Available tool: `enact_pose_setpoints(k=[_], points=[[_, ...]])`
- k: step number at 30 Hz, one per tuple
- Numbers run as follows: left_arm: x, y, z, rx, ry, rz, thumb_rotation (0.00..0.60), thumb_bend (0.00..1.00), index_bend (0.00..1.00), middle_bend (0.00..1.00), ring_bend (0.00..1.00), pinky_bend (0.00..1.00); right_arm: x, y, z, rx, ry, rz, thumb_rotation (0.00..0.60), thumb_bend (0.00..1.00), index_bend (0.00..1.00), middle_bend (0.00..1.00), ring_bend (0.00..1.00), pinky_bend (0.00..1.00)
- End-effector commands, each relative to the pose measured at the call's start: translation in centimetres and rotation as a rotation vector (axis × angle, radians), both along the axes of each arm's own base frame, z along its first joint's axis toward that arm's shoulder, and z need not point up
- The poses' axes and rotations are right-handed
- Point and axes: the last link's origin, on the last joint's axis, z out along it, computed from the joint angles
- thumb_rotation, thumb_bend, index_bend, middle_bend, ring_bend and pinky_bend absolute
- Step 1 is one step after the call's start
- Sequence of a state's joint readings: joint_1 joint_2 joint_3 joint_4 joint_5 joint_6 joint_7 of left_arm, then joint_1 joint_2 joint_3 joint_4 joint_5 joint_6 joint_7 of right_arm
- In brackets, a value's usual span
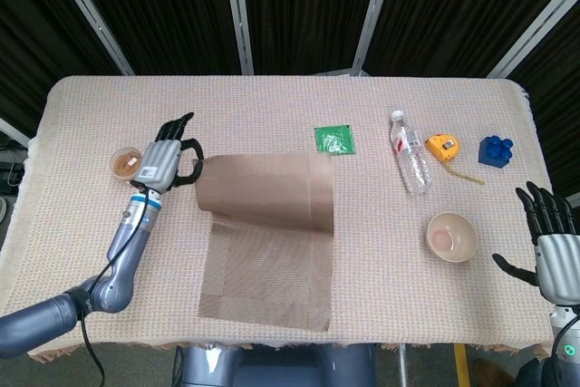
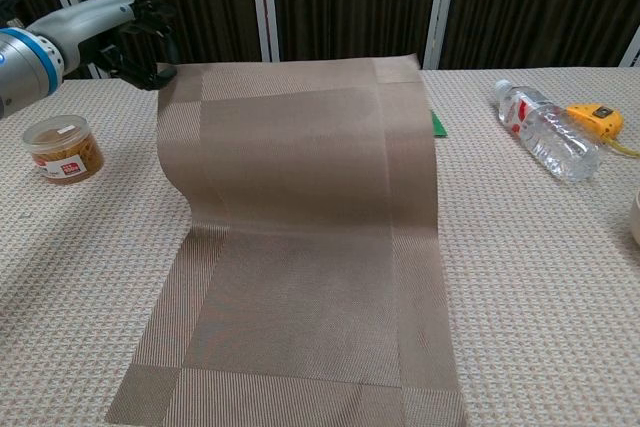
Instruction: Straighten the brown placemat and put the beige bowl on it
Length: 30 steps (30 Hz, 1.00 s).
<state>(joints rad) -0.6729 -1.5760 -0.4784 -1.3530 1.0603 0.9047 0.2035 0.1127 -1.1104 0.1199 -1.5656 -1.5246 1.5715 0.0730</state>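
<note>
a table (image 1: 272, 106) in beige woven cloth stands before dark curtains (image 1: 299, 6).

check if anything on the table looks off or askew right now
The brown placemat is not lying flat: the left hand holds its far left corner up, so the far half rises off the table in a curve while the near half rests on the cloth. The water bottle lies on its side. The beige bowl sits upright, untouched.
</note>
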Motion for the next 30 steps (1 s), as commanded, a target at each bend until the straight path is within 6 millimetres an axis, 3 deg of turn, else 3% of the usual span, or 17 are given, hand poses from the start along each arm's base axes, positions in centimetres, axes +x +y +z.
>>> enact_pose_setpoints(k=[1, 3, 4, 5, 7, 8, 10, 17, 22, 25, 30], points=[[-2.4, 1.7, 1.5, 0.037, 0.063, 0.064, 0.600, 0.52, 0.67, 0.00, 0.00, 0.00, -0.1, -0.2, -0.2, 0.005, 0.007, -0.008, 0.600, 0.00, 0.00, 0.00, 0.00, 0.00], [-3.6, 1.9, 1.8, 0.044, 0.084, 0.092, 0.600, 0.50, 0.62, 0.00, 0.00, 0.00, -0.1, -0.3, -0.4, 0.010, 0.009, -0.011, 0.600, 0.00, 0.00, 0.00, 0.00, 0.00], [-4.2, 2.0, 1.9, 0.047, 0.090, 0.107, 0.600, 0.45, 0.53, 0.00, 0.00, 0.00, -0.1, -0.3, -0.5, 0.013, 0.010, -0.013, 0.600, 0.00, 0.00, 0.00, 0.00, 0.00], [-5.0, 2.0, 2.0, 0.049, 0.100, 0.122, 0.600, 0.37, 0.41, 0.00, 0.00, 0.00, -0.1, -0.3, -0.6, 0.015, 0.012, -0.014, 0.600, 0.00, 0.00, 0.00, 0.00, 0.00], [-5.8, 1.9, 2.3, 0.056, 0.109, 0.136, 0.600, 0.12, 0.08, 0.00, 0.00, 0.00, -0.1, -0.3, -0.7, 0.019, 0.016, -0.013, 0.600, 0.00, 0.00, 0.00, 0.00, 0.00], [-6.0, 1.8, 2.4, 0.059, 0.108, 0.140, 0.600, 0.06, 0.02, 0.00, 0.00, 0.00, -0.1, -0.3, -0.7, 0.020, 0.017, -0.013, 0.600, 0.00, 0.00, 0.00, 0.00, 0.00], [-6.6, 1.5, 2.9, 0.079, 0.112, 0.139, 0.600, 0.00, 0.00, 0.00, 0.00, 0.00, 0.0, -0.3, -0.9, 0.026, 0.020, -0.010, 0.600, 0.00, 0.00, 0.00, 0.00, 0.00], [-7.1, -1.8, 5.5, 0.137, 0.153, 0.049, 0.600, 0.00, 0.00, 0.00, 0.00, 0.00, 0.8, 0.2, -2.2, 0.081, 0.054, 0.046, 0.600, 0.00, 0.00, 0.00, 0.00, 0.00], [-8.3, -6.7, 8.3, 0.229, 0.204, 0.025, 0.600, 0.00, 0.00, 0.00, 0.00, 0.00, 2.0, 0.6, -4.2, 0.189, 0.116, 0.151, 0.600, 0.00, 0.00, 0.00, 0.00, 0.00], [-9.5, -11.0, 9.3, 0.251, 0.257, 0.065, 0.600, 0.00, 0.00, 0.00, 0.00, 0.00, 3.1, 0.3, -5.7, 0.272, 0.151, 0.218, 0.600, 0.00, 0.00, 0.00, 0.00, 0.00], [-9.8, -15.7, 10.7, 0.280, 0.271, 0.095, 0.600, 0.00, 0.00, 0.00, 0.00, 0.00, 5.0, -0.6, -7.6, 0.379, 0.195, 0.307, 0.600, 0.00, 0.00, 0.00, 0.00, 0.00]])
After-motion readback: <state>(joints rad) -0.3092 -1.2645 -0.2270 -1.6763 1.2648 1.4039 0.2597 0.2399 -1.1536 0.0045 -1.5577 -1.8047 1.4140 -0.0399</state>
